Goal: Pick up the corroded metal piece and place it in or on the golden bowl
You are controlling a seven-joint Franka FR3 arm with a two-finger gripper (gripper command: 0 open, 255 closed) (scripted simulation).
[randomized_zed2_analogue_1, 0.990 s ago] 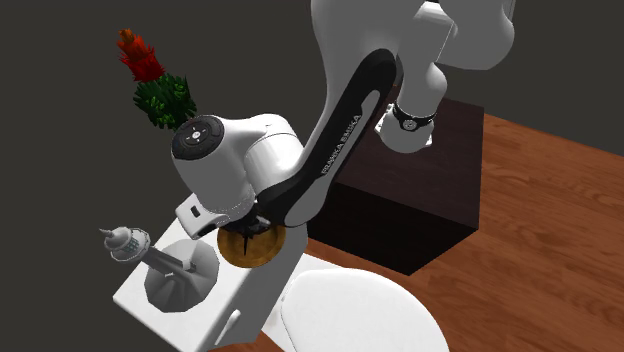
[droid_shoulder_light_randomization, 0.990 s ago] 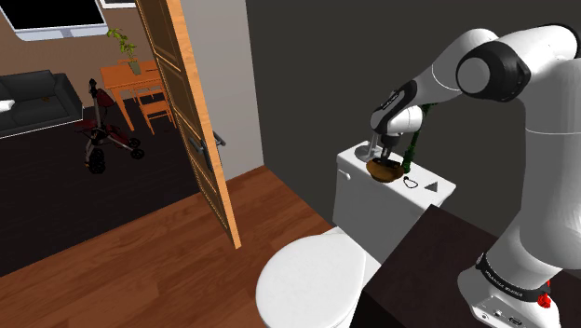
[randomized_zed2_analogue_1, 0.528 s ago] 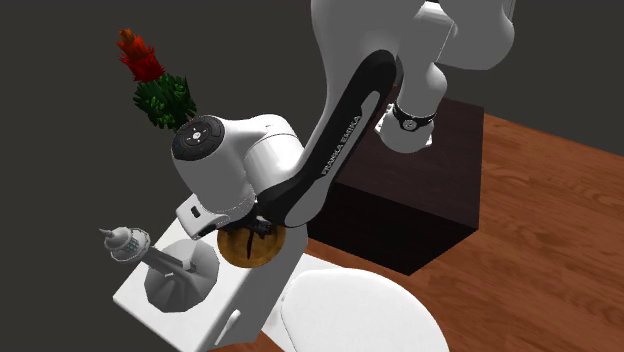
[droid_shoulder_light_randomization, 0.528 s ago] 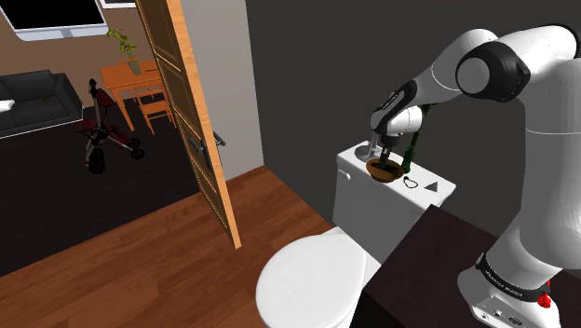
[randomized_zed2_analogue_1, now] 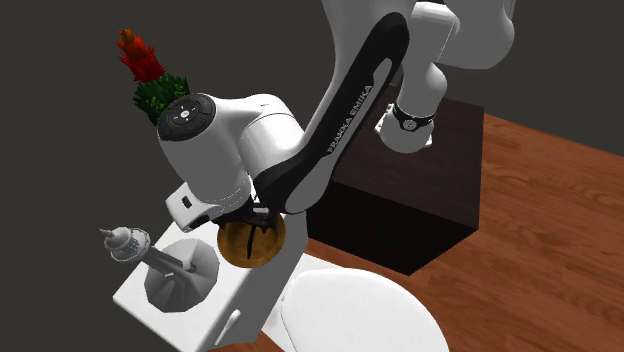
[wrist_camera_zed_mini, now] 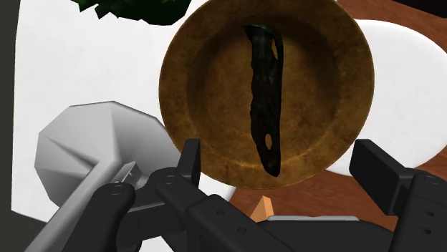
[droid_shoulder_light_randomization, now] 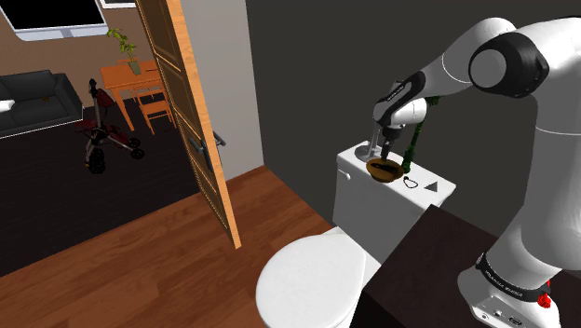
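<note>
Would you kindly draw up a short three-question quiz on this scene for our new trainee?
1. True or false: the corroded metal piece lies inside the golden bowl.
2. The jaws of the gripper are: A) shut on the piece; B) open, apart from the piece; C) shut on the bowl's rim.
3. Fill in: the bowl stands on top of the white toilet ____.

Key: 1 true; 2 B; 3 toilet tank.

arm (droid_shoulder_light_randomization: 549, 158) wht | jts dk | gripper (wrist_camera_zed_mini: 281, 163) blk | forearm lettering wht
</note>
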